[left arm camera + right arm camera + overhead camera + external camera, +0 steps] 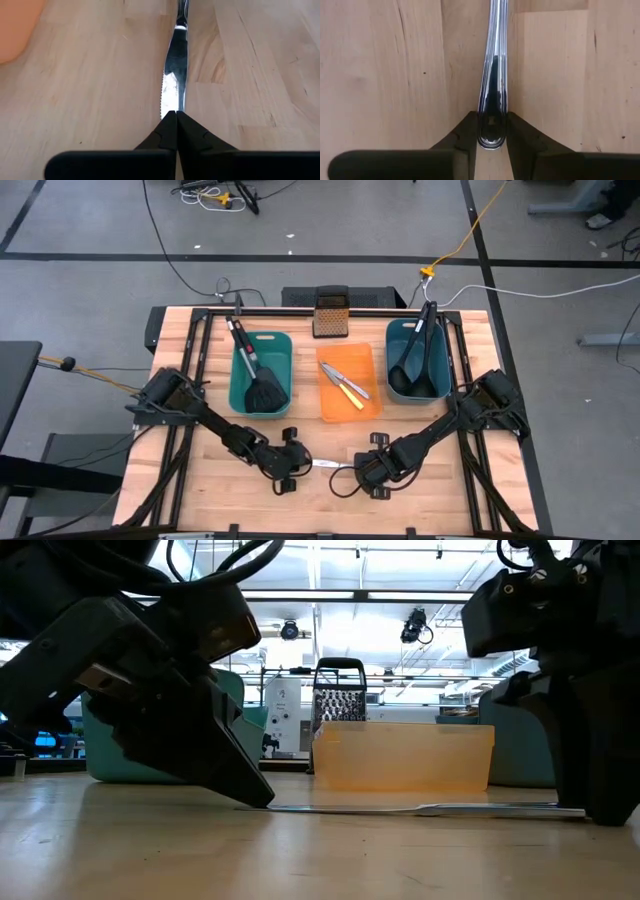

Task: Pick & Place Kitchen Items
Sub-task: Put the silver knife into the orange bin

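A slim silver table knife [326,464] lies flat on the wood near the table's near edge, between my two grippers. My left gripper [300,463] is shut, with its tips at the blade end. My right gripper [355,469] is shut on the handle end. Two black spatulas [262,385] lie in the left teal bin [283,340]. Two black ladles [420,365] rest in the right teal bin [395,330]. The other silver knife [345,377] and the yellow-handled knife [350,396] lie in the orange tray [330,412]. My left gripper's shut fingertips [170,125] rest on the knife's blade tip [170,102], slanting down from the table's left and lying along the blade. The tip itself is hidden under them. My right gripper pinches the rounded end of the handle [492,132] between its two fingers [468,131], pointing almost straight down. The knife lies flat on the table [400,808].
A dark box grater [331,313] stands at the far edge behind the tray. Black frame rails [200,370] run along both sides of the table. Bare wood lies around the knife, between the containers and the near edge.
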